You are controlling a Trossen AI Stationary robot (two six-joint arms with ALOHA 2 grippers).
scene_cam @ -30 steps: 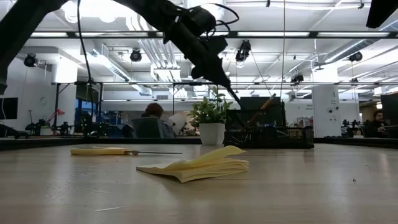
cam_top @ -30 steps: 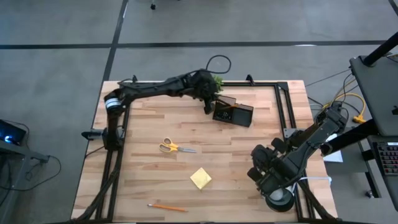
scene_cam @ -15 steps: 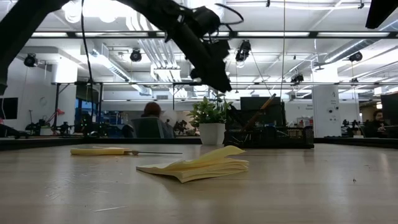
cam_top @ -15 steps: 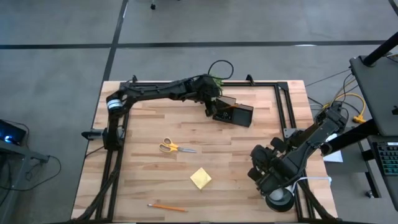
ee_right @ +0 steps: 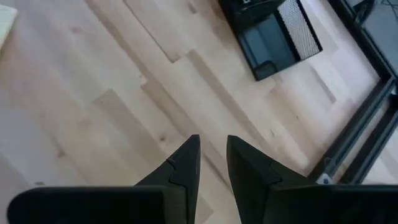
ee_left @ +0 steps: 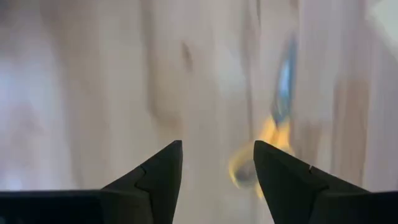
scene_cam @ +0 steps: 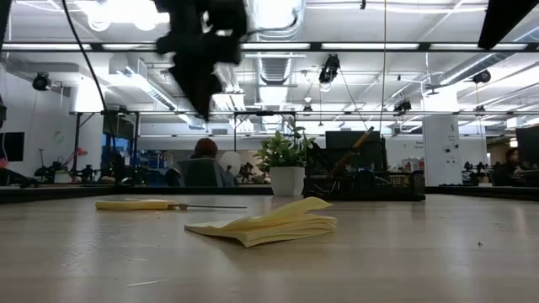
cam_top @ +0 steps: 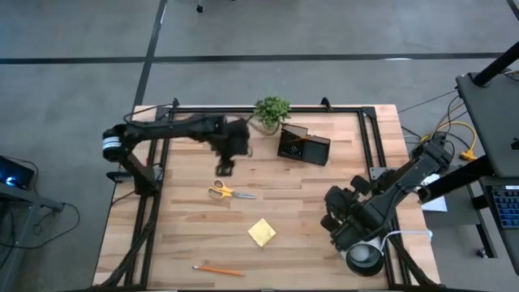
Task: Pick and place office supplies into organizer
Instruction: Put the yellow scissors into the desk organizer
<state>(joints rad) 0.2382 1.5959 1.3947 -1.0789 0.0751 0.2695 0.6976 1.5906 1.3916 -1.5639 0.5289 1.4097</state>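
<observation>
Scissors (cam_top: pixel 228 192) lie flat mid-table from overhead, my left gripper (cam_top: pixel 225 169) hanging just above them, organizer (cam_top: pixel 304 147) further back beside the plant (cam_top: pixel 271 111). Sticky pad (cam_top: pixel 261 232) and pencil (cam_top: pixel 217 269) sit nearer the front edge. Right gripper (cam_top: pixel 334 230) waits over bare table at the right. Low view: pad (scene_cam: pixel 265 225) up front, scissors (scene_cam: pixel 160 204) behind. Left wrist: fingers (ee_left: pixel 155 180) spread apart, empty, over the yellow handles (ee_left: pixel 264 155). Right wrist: fingers (ee_right: pixel 183 168) a narrow gap apart, holding nothing.

Two dark pointed fingers (ee_left: pixel 155 177) of left gripper (ee_left: pixel 217 163) spread apart, empty, above pale wooden tabletop (ee_left: pixel 93 93); blurred yellow-handled scissors (ee_left: pixel 273 134) just beyond.
</observation>
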